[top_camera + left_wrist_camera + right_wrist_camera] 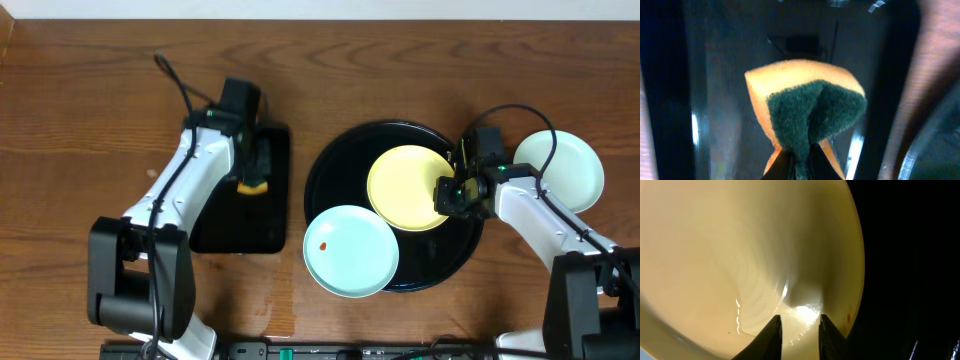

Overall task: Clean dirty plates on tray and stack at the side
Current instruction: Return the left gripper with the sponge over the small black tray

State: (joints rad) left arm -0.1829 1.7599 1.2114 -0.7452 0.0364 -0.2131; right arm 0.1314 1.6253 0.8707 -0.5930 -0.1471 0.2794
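The yellow plate lies inside the round black tray, toward its right side. The right gripper is at this plate's right edge, its fingers a little apart above the rim. Left of the tray, the left gripper is clamped on a sponge.

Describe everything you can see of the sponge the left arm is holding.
The sponge is a two-layer kitchen pad: soft orange-yellow foam backed by a dark green, fuzzy scouring layer. It is squeezed and folded, with the green side creased down the middle and the foam bulging in an arc behind. The left pincer is shut on its lower end. It hangs over the glossy rectangular black tray; whether it touches that tray I cannot tell.
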